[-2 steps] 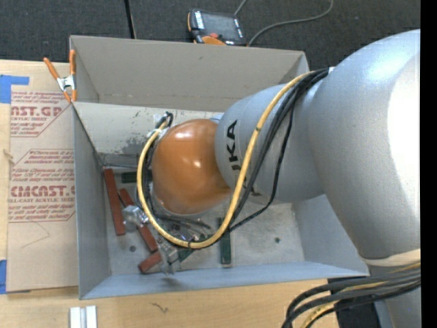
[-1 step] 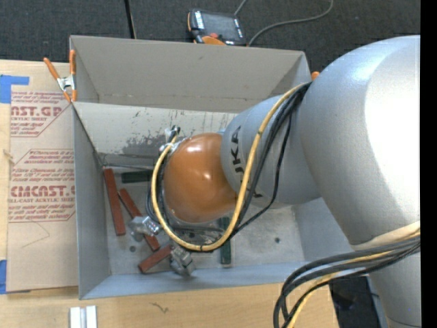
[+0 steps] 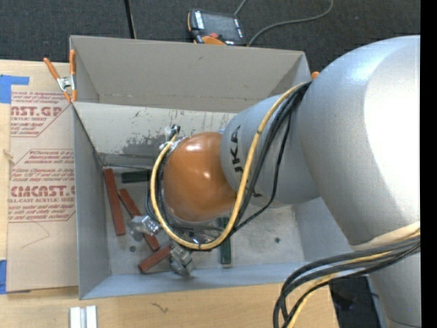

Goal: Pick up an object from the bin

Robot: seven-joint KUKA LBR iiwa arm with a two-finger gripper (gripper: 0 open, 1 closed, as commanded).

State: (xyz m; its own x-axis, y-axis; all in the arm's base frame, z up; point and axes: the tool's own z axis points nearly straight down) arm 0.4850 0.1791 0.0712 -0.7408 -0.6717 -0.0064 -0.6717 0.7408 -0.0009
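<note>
Gripper (image 3: 164, 246) over short reddish-brown stick (image 3: 154, 259), lower left of bin (image 3: 89, 183)

1. Camera view: one camera set above the grey metal bin (image 3: 89, 197), facing down into it, tilted somewhat from one side.
2. Range: near; the bin spans most of the frame.
3. Foreground: the arm (image 3: 369, 149) enters from the right, closest to the lens.

light: bright, from above | glare: orange cover (image 3: 196, 171), white arm (image 3: 382, 135) | shadow: bin floor (image 3: 283, 234) beneath arm
</note>
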